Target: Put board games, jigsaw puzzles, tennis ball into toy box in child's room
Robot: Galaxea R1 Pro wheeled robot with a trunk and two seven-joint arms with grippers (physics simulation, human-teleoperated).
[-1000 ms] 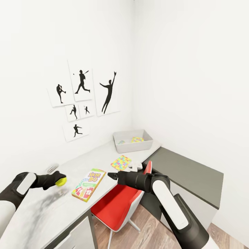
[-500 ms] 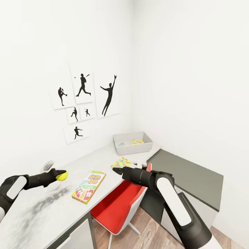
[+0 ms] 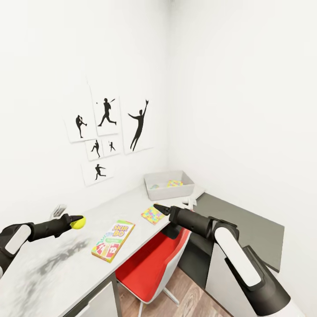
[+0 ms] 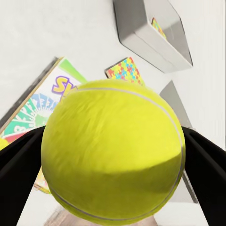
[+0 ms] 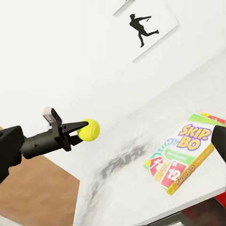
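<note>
The left gripper [image 3: 75, 221] was clenched on the tennis ball [image 3: 79, 223], held above the table [image 3: 57, 268], well short of the toy box [image 3: 169, 184]; the ball looked light, round and prone to roll, best pinched across its middle. The right gripper's [image 3: 157, 208] jaws were open

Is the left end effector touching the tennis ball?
Touching. In the left wrist view both dark fingers press the tennis ball; the right wrist view shows the left end effector holding it above the table.
</note>
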